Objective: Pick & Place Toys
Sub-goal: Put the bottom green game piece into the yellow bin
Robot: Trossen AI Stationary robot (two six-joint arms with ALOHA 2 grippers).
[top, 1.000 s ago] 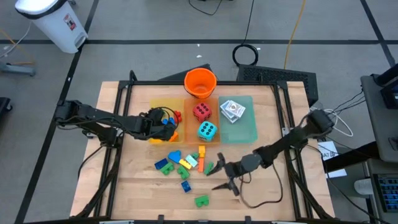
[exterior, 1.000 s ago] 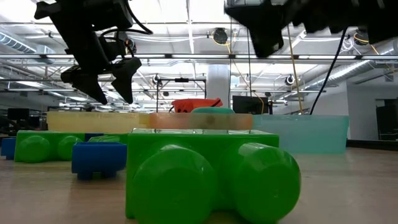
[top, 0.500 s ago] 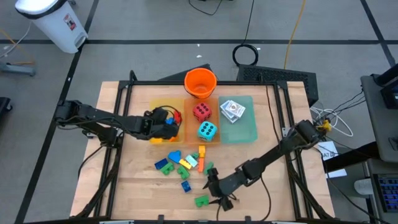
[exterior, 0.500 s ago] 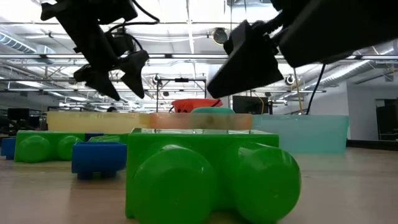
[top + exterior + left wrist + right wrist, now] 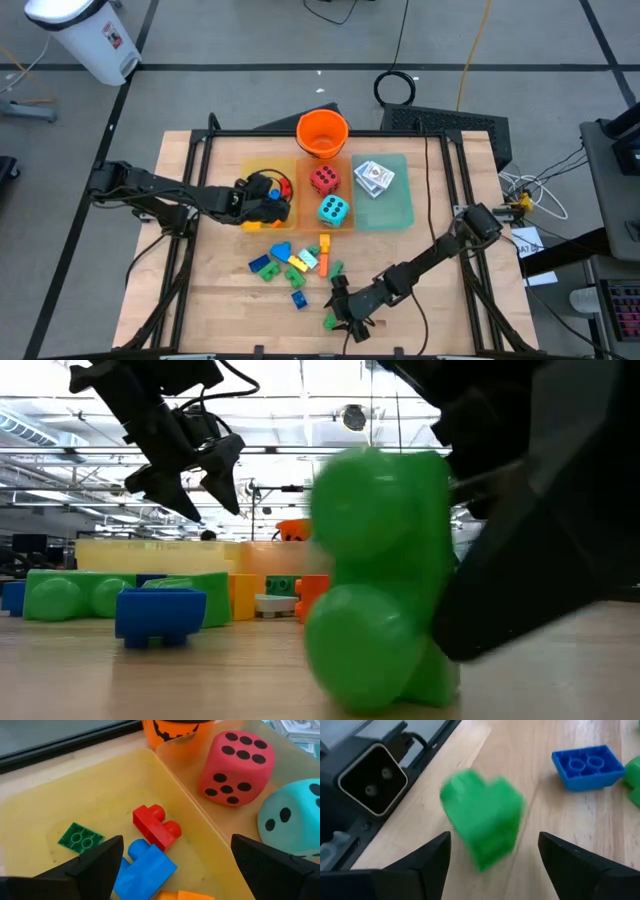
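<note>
High view: right gripper point(image 5: 345, 318), newly come to the near green brick point(image 5: 327, 322), now tipped; fingers wide, nothing held. Left gripper point(image 5: 272, 195) slightly shifted, still over yellow tray point(image 5: 247, 168), fingers wide.

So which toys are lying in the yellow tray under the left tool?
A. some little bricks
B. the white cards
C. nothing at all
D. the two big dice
A: the left wrist view shows a red brick, a blue brick and a green plate lying in the yellow tray; the dice sit in the next tray.
</note>
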